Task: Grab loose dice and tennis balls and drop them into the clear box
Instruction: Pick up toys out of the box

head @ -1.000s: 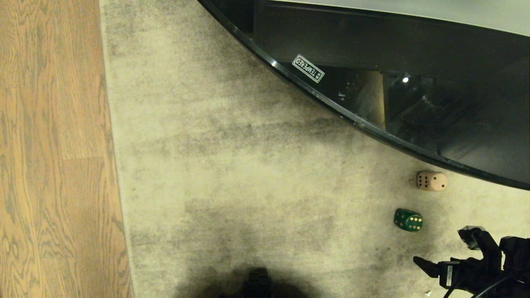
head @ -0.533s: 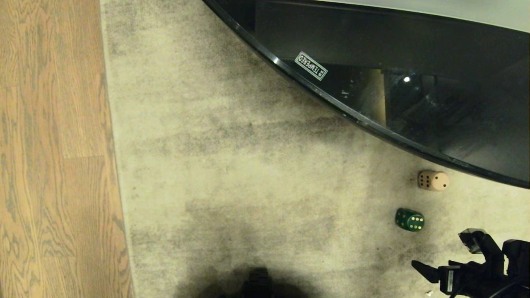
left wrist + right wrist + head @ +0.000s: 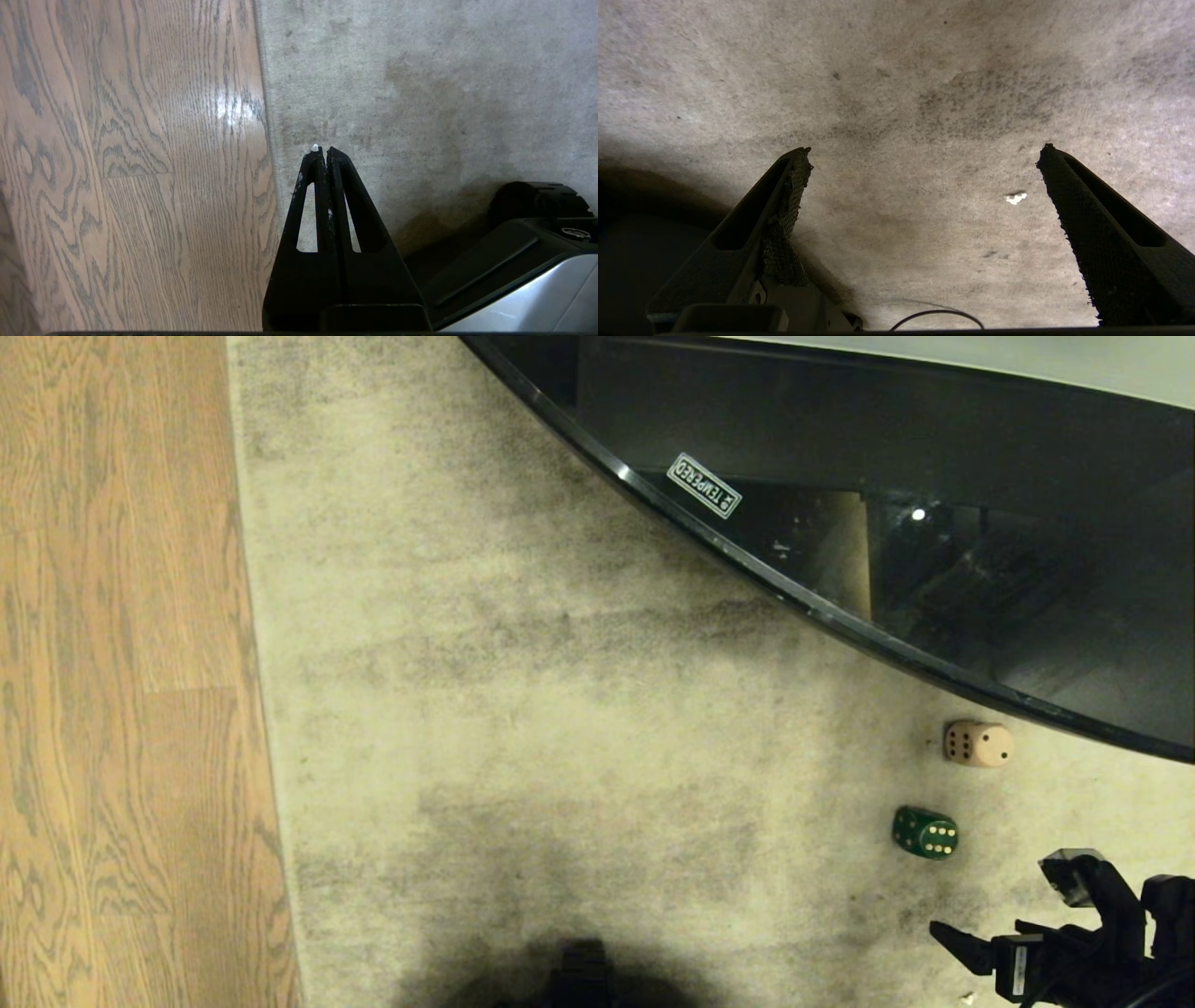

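Note:
Two dice lie on the grey rug near the glass table's rim: a cream die (image 3: 977, 744) and, nearer me, a dark green die (image 3: 925, 833) with yellow pips. My right gripper (image 3: 999, 897) is at the lower right of the head view, open, a short way from the green die and touching nothing. In the right wrist view the right gripper (image 3: 924, 149) frames only bare rug and a white crumb (image 3: 1016, 198). My left gripper (image 3: 322, 150) is shut and empty over the rug's edge. The tennis balls and the clear box are out of view.
A black glass table top (image 3: 934, 476) with a curved rim and a "TEMPERED" sticker (image 3: 704, 485) fills the upper right. Wood floor (image 3: 112, 672) runs along the left of the rug (image 3: 523, 709). My own base (image 3: 514, 261) sits beside the left gripper.
The right gripper has drifted slightly toward the lower right corner of the head view, still open. The dice have not moved.

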You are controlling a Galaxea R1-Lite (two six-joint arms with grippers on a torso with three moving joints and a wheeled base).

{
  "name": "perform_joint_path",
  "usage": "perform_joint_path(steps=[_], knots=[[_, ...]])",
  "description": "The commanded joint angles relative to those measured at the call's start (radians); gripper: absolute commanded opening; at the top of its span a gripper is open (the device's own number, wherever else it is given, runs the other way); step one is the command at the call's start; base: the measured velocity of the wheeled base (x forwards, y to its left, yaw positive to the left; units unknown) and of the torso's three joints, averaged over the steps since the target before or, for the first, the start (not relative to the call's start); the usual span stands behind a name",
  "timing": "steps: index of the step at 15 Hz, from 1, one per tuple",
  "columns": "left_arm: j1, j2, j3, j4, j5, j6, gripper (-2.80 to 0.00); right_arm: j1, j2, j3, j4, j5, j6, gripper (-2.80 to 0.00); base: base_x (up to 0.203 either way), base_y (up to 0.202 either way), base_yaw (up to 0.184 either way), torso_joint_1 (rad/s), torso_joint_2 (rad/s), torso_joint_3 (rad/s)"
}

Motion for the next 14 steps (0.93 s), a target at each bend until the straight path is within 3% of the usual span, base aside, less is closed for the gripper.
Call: perform_joint_path(steps=[1,8,14], knots=[[0.000,0.000,0.003,-0.001,0.000,0.000,-2.80,0.000,-0.009,0.001,-0.006,0.002,-0.002,0.00,0.000,0.000,0.000,0.000,0.00,0.000],[0.000,0.000,0.003,0.000,0.000,0.000,-2.80,0.000,-0.010,-0.005,-0.006,0.002,-0.002,0.00,0.000,0.000,0.000,0.000,0.00,0.000],[0.000,0.000,0.003,-0.001,0.000,0.000,-2.80,0.000,-0.006,-0.014,-0.006,0.002,-0.002,0.00,-0.138,0.000,-0.022,0.004,0.00,0.003]])
